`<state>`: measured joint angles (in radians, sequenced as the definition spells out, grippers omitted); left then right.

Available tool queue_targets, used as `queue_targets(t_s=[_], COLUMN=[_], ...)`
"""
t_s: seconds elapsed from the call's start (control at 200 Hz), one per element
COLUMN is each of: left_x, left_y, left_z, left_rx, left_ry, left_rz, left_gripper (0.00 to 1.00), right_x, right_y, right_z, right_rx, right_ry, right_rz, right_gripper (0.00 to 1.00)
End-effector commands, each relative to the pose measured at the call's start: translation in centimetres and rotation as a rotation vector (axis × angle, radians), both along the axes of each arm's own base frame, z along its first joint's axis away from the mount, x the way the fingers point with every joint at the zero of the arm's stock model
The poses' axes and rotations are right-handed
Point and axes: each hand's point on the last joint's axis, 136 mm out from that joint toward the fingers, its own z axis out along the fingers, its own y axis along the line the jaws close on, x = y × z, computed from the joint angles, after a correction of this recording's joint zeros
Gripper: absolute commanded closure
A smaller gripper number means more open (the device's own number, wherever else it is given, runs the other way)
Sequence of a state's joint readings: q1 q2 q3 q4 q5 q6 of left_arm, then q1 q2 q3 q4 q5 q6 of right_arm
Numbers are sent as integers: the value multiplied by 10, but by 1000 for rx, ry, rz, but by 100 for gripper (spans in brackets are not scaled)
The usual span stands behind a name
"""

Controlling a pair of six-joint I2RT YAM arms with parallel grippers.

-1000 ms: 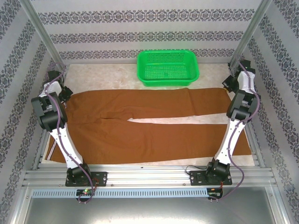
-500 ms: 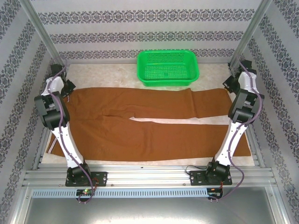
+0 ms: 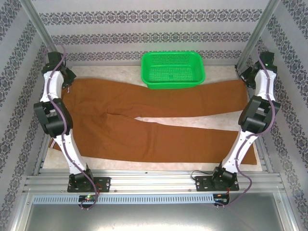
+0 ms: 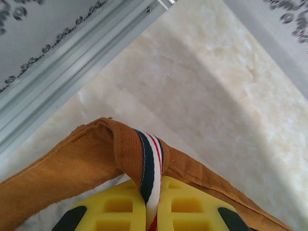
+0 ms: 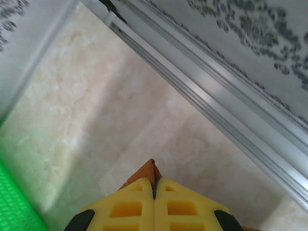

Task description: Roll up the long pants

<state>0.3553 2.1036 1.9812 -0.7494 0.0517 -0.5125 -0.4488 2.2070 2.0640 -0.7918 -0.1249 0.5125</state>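
Note:
The long pants (image 3: pixel 144 115) lie spread across the table, rust-brown, waistband at the left and both legs running to the right. My left gripper (image 3: pixel 67 81) is shut on the far corner of the waistband (image 4: pixel 91 159); a navy, white and red striped loop (image 4: pixel 151 166) is pinched between its yellow fingers (image 4: pixel 115 207). At the far right, my right gripper (image 3: pixel 250 79) is shut on the hem corner of the far leg (image 5: pixel 147 174), a small brown point sticking out between the yellow fingers (image 5: pixel 185 207).
A green plastic basket (image 3: pixel 173 69) stands at the back middle, its front rim touching the far leg. Aluminium frame posts (image 3: pixel 41 36) and patterned walls close in both back corners. Pale marble tabletop (image 3: pixel 110 72) shows behind the pants.
Both arms have stretched toward the back corners, lifting the far edge of the pants off the table. The far leg now reaches up to the basket and hangs raised between the two grippers.

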Motion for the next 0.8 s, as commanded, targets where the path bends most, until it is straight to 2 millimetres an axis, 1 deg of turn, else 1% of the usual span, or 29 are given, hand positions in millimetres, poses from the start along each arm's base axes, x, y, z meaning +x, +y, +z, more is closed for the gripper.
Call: queue_targets(t_s=[0.0, 0.075, 0.16, 0.26, 0.335, 0.405, 0.435, 0.49, 0.545, 0.555, 0.56, 0.58, 0.59, 0.595, 0.604, 0.679, 0.744, 0.769, 0.779, 0.789, 0.794], left_x=[-10, -13, -13, -11, -7, -2, -1, 2, 6, 7, 8, 9, 9, 10, 11, 17, 22, 24, 26, 25, 26], left_y=[9, 7, 3, 1, -1, -2, -3, -3, -1, -1, -1, 0, 0, 0, 1, 5, 7, 8, 9, 8, 9], left_z=[56, 55, 43, 30, 22, 18, 16, 17, 19, 21, 21, 23, 23, 24, 26, 39, 53, 58, 63, 62, 66], left_rx=[68, 66, 45, 26, 8, -3, -8, -12, -10, -10, -10, -7, -7, -6, -3, 11, 20, 22, 26, 23, 26], left_ry=[-91, -90, -83, -70, -64, -68, -69, -76, -83, -86, -86, -88, -86, -90, -91, -106, -121, -127, -139, -133, -143], left_rz=[24, 15, 1, -11, -23, -29, -31, -35, -37, -37, -38, -37, -36, -36, -36, -33, -32, -32, -31, -31, -32], left_gripper=[100, 100, 100, 100, 100, 100, 100, 100, 100, 100, 100, 100, 100, 100, 100, 100, 100, 100, 100, 100, 100], right_x=[-2, -2, -8, -11, -8, -1, 4, 13, 24, 24, 26, 30, 32, 32, 36, 45, 46, 45, 44, 43, 42], right_y=[10, 23, 39, 61, 90, 120, 132, 146, 152, 152, 152, 152, 151, 151, 150, 139, 124, 118, 116, 112, 110], right_z=[10, 2, -7, -12, -12, -5, 2, 16, 37, 37, 43, 52, 58, 57, 65, 105, 133, 142, 146, 148, 149], right_rx=[-40, -45, -55, -54, -70, -126, -157, -202, -241, -242, -249, -260, -268, -269, -280, -339, -371, -378, -379, -381, -382], right_ry=[-3, 18, 47, 44, 64, 81, 82, 81, 56, 58, 49, 34, 25, 28, 12, -36, -75, -91, -99, -101, -102], right_rz=[39, 80, 108, 142, 213, 296, 327, 366, 384, 385, 385, 388, 387, 388, 386, 374, 353, 342, 338, 331, 327], right_gripper=[100, 100, 100, 100, 100, 100, 100, 100, 100, 100, 100, 100, 100, 100, 100, 100, 100, 100, 100, 100, 100])
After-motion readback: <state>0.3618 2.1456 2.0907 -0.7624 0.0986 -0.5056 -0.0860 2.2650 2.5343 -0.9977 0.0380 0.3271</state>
